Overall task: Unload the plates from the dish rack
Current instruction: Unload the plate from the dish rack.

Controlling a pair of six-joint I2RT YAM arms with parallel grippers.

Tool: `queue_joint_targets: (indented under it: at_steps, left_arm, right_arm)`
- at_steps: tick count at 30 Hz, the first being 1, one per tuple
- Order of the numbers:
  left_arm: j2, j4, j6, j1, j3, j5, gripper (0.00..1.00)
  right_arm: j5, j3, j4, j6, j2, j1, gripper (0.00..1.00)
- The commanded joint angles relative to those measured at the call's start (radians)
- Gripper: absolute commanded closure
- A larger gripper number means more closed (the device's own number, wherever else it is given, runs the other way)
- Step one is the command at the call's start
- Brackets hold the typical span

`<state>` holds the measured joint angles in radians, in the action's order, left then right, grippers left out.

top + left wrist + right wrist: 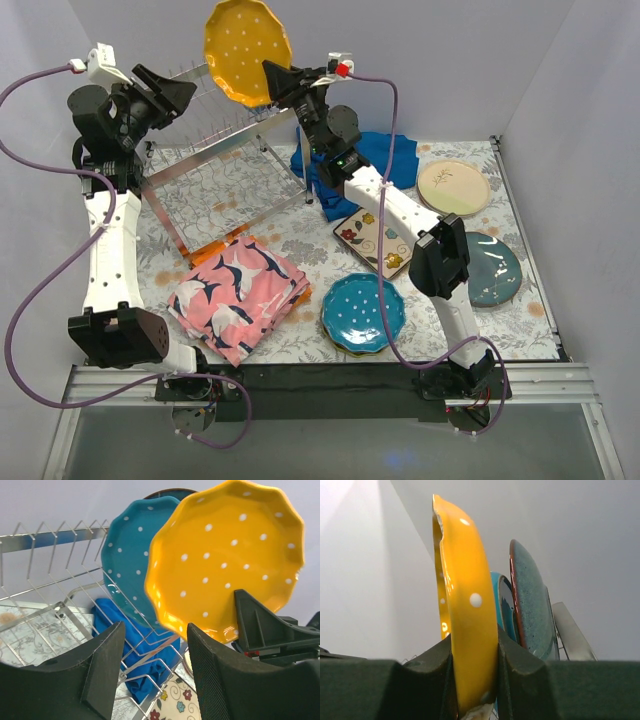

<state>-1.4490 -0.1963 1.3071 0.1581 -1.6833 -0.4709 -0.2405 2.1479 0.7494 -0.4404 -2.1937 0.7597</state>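
My right gripper (pixel 277 80) is shut on the lower rim of an orange-yellow plate with white dots (pixel 247 50), held upright over the far end of the silver dish rack (pixel 215 175). In the right wrist view the plate's edge (pixel 467 615) sits between the fingers (pixel 520 675). Behind it stand a teal dotted plate (pixel 503 605) and a dark teal plate (pixel 532 600). The left wrist view shows the orange-yellow plate (pixel 225 560), the teal dotted plate (pixel 127 565) and the rack wires (pixel 50 560). My left gripper (pixel 155 655) is open and empty at the rack's left end (pixel 172 97).
On the patterned table lie a teal dotted plate (pixel 363 312), a square floral plate (pixel 377 243), a cream plate (pixel 453 187) and a dark teal plate (pixel 492 268). A folded pink cloth (pixel 240 295) lies in front of the rack. A blue cloth (pixel 372 160) lies behind the right arm.
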Motion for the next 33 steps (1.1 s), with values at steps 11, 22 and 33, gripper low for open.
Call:
queue_joint_targets:
  at_steps: [11, 22, 33]
  left_arm:
    - [0.044, 0.081, 0.024, 0.020, 0.037, -0.071, 0.49]
    - [0.102, 0.017, -0.012, 0.049, 0.004, -0.067, 0.48]
    - [0.139, -0.009, -0.008, 0.047, 0.010, -0.107, 0.42]
  right_arm:
    - [0.067, 0.015, 0.074, -0.234, 0.115, 0.000, 0.99]
    - [0.141, 0.024, 0.056, -0.388, 0.130, -0.020, 0.99]
    - [0.155, -0.049, 0.056, -0.507, 0.195, -0.043, 0.99]
